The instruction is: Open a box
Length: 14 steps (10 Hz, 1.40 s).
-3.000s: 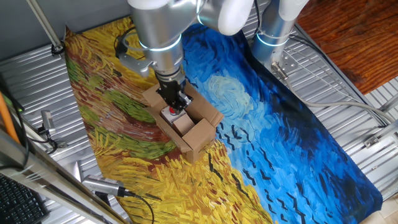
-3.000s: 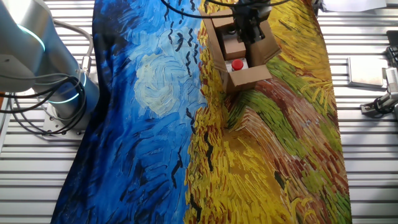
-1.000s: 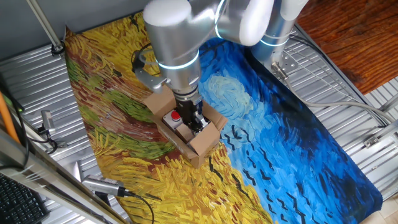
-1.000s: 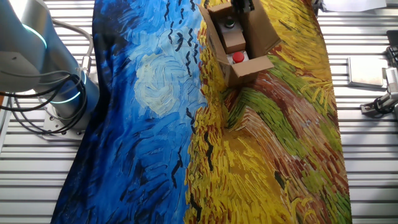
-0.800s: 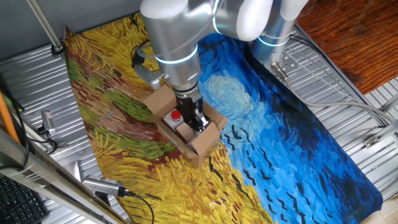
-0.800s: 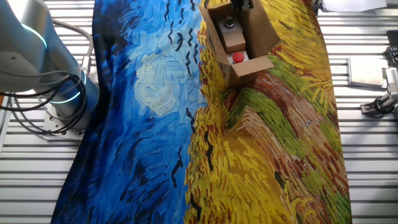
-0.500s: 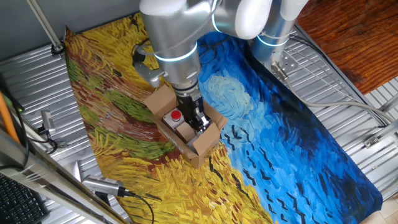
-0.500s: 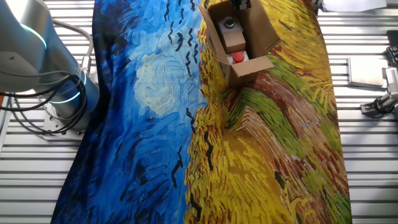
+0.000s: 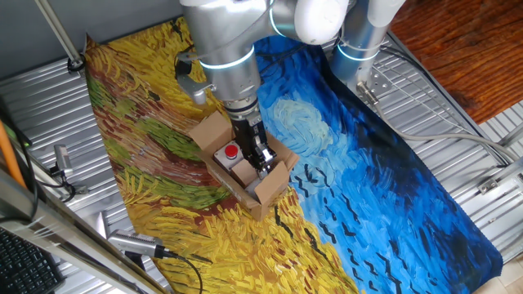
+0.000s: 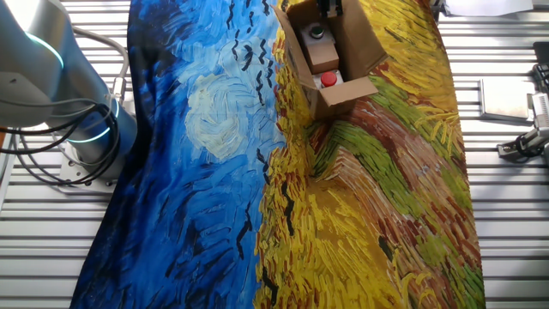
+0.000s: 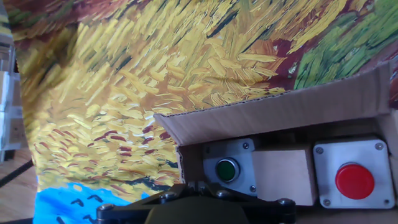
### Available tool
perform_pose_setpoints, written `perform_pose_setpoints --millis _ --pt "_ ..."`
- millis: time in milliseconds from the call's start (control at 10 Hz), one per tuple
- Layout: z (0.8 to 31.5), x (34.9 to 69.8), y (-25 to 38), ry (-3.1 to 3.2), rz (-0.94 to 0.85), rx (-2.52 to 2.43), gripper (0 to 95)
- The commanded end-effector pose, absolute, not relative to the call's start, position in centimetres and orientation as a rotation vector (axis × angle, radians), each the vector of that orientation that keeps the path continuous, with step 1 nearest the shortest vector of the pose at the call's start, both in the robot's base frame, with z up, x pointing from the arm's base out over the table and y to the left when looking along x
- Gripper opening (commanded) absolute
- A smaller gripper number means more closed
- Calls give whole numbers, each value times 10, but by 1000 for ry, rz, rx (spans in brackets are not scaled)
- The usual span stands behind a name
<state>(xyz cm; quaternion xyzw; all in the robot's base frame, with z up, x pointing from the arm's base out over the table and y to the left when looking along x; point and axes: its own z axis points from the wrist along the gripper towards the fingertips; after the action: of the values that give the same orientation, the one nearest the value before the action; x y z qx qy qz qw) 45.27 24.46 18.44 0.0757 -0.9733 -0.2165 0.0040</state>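
The box (image 9: 211,129) is a small brown cardboard box standing on the painted cloth with its top flaps folded outward. Inside lie a red push-button unit (image 9: 231,152), a wooden block (image 10: 323,58) and a green push-button unit (image 10: 316,33). My gripper (image 9: 264,166) hovers above the box at the end toward the blue part of the cloth, its fingers together with nothing between them. In the other fixed view it (image 10: 329,10) is cut off by the top edge. In the hand view the fingertips (image 11: 196,186) sit beside the green button (image 11: 226,169), with the box's long flap (image 11: 273,113) beyond.
The cloth (image 9: 384,180) covers a ribbed metal table. The arm's base (image 9: 359,45) stands at the back right. A metal clamp (image 9: 63,159) and a grey cylinder tool (image 9: 135,243) lie off the cloth's left edge. A metal plate (image 10: 506,96) lies at the right.
Since three seconds ago my gripper has moved from the box's middle to its blue-side end, and the flaps stand wider. In the last second it has only shifted slightly.
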Motion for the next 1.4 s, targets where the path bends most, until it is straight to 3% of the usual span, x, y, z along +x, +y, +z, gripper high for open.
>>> perform_pose_setpoints --millis 100,600,1400 --pt "182 453 244 -3050 -704 189 0" --pt "173 447 239 -2955 -941 -147 0" --pt "171 447 235 -2962 -934 -64 0"
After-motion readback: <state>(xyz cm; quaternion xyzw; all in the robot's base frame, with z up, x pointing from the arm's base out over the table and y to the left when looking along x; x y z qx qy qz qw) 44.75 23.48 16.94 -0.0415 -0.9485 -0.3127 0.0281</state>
